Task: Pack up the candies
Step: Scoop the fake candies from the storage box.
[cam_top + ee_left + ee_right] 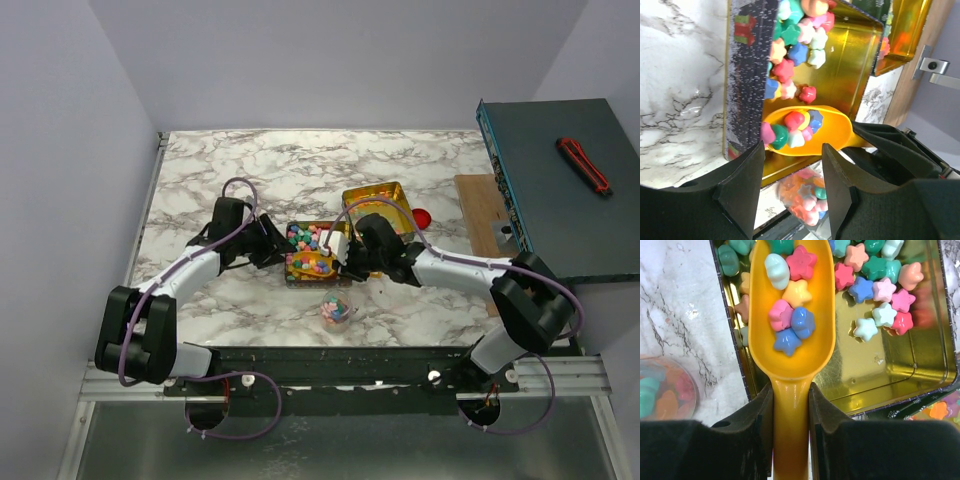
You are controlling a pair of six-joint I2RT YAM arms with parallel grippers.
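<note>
The left gripper (792,146) sits at the left wall of the open tin (745,75). Its fingers (742,185) stand well apart with the tin's near corner showing between them. Whether either pad touches the metal, I cannot tell. The tin rests on the marble table (220,170); its outside is dark and patterned, its inside gold.

The candies (790,50), star and blossom shapes in pink, blue, green, red and cream, lie heaped against the tin's left and far walls, with bare gold floor toward its right side. More of them fill a small clear jar (336,311) on the table just in front of the tin.

Over the tin a yellow-orange scoop (790,365) holds about half a dozen candies in its bowl. The right gripper (791,395), at the tin's right edge, is clamped tight on the scoop's handle, one finger on each side.

Right of the tin and behind it lies a second gold tray (375,186), then a round red cap (423,216). Further right come a wooden board (478,205) and a dark teal box (560,210) with a red and black tool (583,165) on top.
</note>
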